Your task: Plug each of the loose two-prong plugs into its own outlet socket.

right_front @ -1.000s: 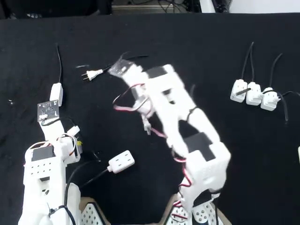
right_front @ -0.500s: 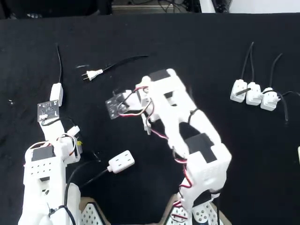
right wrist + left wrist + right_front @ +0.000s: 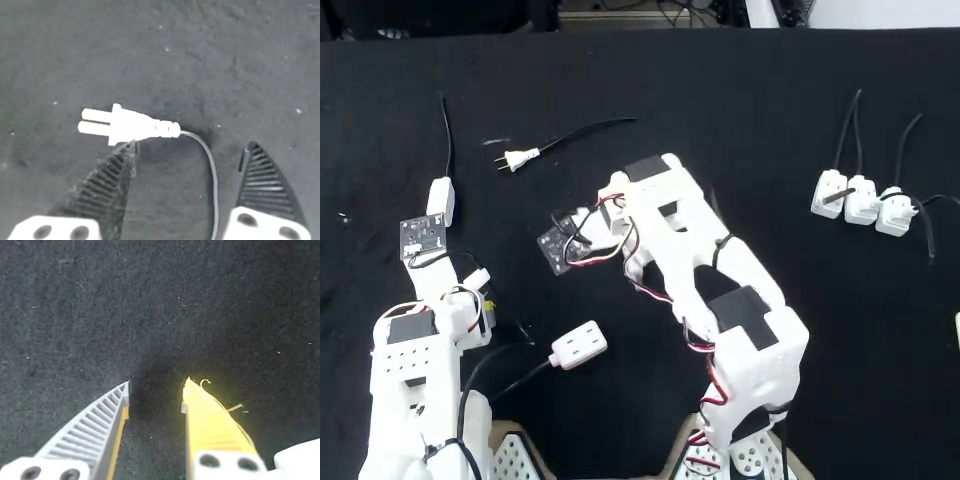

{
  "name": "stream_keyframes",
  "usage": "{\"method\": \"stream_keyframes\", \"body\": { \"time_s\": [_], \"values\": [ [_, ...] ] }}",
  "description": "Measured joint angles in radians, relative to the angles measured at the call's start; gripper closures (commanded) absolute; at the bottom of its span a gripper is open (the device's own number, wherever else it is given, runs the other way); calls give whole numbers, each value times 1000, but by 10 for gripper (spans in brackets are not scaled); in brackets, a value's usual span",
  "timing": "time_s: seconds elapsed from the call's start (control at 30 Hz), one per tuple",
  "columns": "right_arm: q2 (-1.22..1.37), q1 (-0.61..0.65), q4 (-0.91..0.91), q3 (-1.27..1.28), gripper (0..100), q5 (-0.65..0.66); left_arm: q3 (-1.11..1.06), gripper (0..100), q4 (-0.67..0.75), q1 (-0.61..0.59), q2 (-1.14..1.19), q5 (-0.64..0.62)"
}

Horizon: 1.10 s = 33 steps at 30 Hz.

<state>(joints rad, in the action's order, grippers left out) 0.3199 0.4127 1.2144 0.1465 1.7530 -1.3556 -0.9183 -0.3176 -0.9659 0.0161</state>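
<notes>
The loose plug (image 3: 127,125) lies on the table (image 3: 720,90), not yet plugged in (a free outlet socket (image 3: 578,345) sits well apart), with the right end effector (image 3: 190,147) wide open and empty near it.

You have a table (image 3: 740,90) covered in black cloth. Toward its far left a loose white two-prong plug (image 3: 520,158) lies flat, prongs pointing left, its black cord (image 3: 585,130) trailing off to the right. Nearer you and left of it lies a small white outlet socket (image 3: 441,198), its thin black cord running toward the far edge. Close to the front edge you'll find a white multi-outlet block (image 3: 579,344), slots up, on a black cord. At the right, three white cord-end blocks (image 3: 861,200) sit in a close row with black cords leading back; you can't tell plug from socket there.
</notes>
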Motion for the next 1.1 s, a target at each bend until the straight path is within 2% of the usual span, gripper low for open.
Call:
{"method": "stream_keyframes", "body": {
  "time_s": [0.23, 0.4, 0.5, 0.6, 0.63, 0.67, 0.9, 1.1],
  "values": [
    [-9, -23, 129, 21, 688, 103, 0, 819, 0, 0, 0, 0],
    [-9, -15, 72, 121, 700, 114, 0, 819, 0, 0, 0, 0],
    [-20, -14, 43, 149, 804, 114, 0, 819, 0, 0, 0, 2],
    [-28, -11, 31, 149, 974, 114, 0, 819, 0, 0, 0, 2],
    [-29, -11, 28, 149, 992, 106, 0, 819, 0, 0, 0, 2],
    [-29, -9, 23, 149, 969, 87, 0, 819, 0, 0, 0, 2],
    [-28, -9, -48, 150, 988, -192, 0, 819, 0, 0, 0, 2],
    [-31, 15, -152, 152, 988, -614, 0, 819, 0, 0, 0, 2]
  ]
}}
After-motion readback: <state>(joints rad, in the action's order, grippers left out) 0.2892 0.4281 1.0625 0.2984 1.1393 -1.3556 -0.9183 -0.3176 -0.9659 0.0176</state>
